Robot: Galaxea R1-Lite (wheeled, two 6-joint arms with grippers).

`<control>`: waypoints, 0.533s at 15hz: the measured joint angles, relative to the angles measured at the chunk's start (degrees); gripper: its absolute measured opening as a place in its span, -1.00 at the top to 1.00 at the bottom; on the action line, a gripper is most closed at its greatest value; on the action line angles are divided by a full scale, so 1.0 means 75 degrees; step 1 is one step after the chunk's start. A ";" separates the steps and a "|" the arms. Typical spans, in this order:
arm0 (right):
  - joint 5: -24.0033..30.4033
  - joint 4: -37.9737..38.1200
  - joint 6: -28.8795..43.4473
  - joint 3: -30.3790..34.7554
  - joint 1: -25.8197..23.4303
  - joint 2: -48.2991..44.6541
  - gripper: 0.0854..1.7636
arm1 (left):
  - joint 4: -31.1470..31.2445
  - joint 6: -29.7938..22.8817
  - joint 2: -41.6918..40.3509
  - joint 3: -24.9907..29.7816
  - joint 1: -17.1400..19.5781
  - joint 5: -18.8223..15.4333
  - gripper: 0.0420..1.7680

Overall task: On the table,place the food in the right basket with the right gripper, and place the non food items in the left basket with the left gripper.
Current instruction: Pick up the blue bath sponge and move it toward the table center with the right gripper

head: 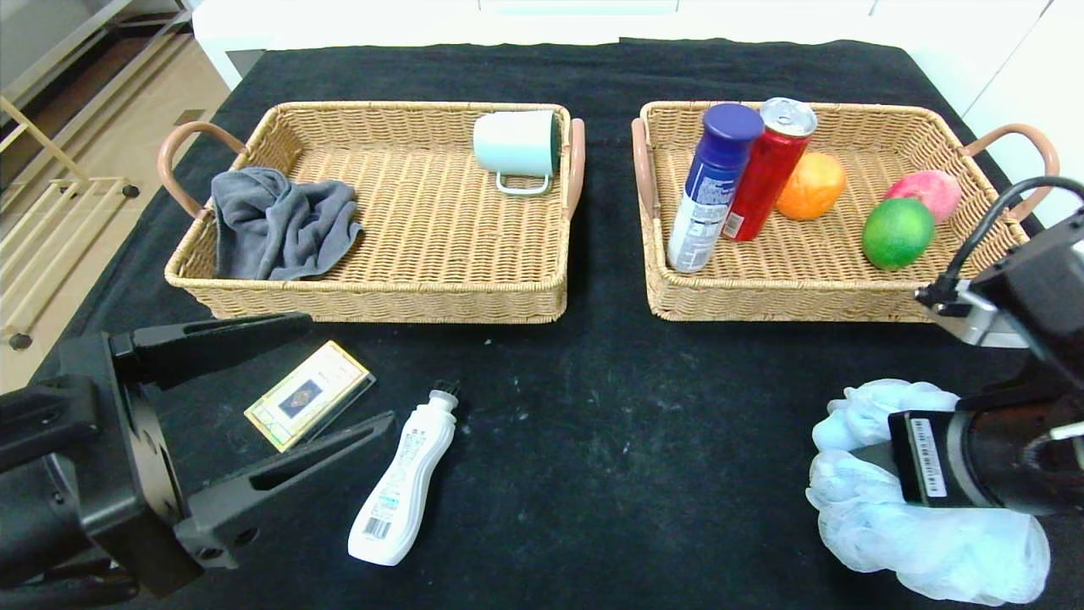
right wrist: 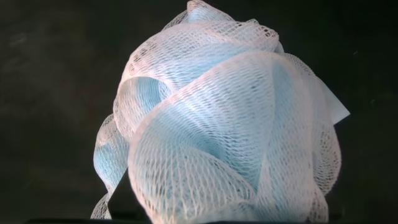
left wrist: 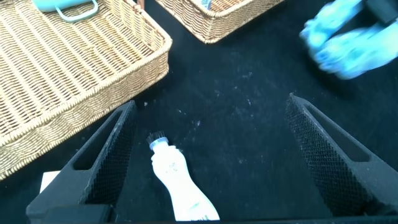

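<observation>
The left gripper (head: 334, 377) hangs spread at 8 o'clock over the card box (head: 308, 394) and white bottle (head: 405, 480), both on the table (head: 593, 424). At 1 o'clock the right basket (head: 813, 292) holds the canister (head: 714, 186), can (head: 769, 169) and lime (head: 898, 233). The pouf (head: 919, 500) is at 4 o'clock, held in the right gripper. Food looks sorted; three non-food items remain.

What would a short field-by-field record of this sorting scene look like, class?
Left basket: grey cloth, mug on its side
Right basket: canister, can, orange, pink fruit, lime
On table: card box, bottle
Left gripper: open, over the card box and bottle
Right gripper: holding the pouf
</observation>
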 joint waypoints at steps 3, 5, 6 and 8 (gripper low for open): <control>0.1666 0.0857 0.0073 -0.1032 0.0195 -0.0408 0.20 | 0.0003 -0.0003 0.0020 0.0003 -0.0003 0.0005 -0.94; 0.2100 0.0944 0.0146 -0.1551 0.0382 -0.0364 0.20 | -0.0005 -0.0003 0.0026 0.0007 0.0011 0.0016 -0.94; 0.2160 0.0951 0.0158 -0.1772 0.0507 -0.0254 0.21 | -0.0005 -0.0003 0.0026 -0.0005 0.0023 0.0028 -0.94; 0.2201 0.0944 0.0236 -0.2224 0.0769 0.0094 0.22 | -0.0005 -0.0003 0.0029 -0.0023 0.0031 0.0031 -0.94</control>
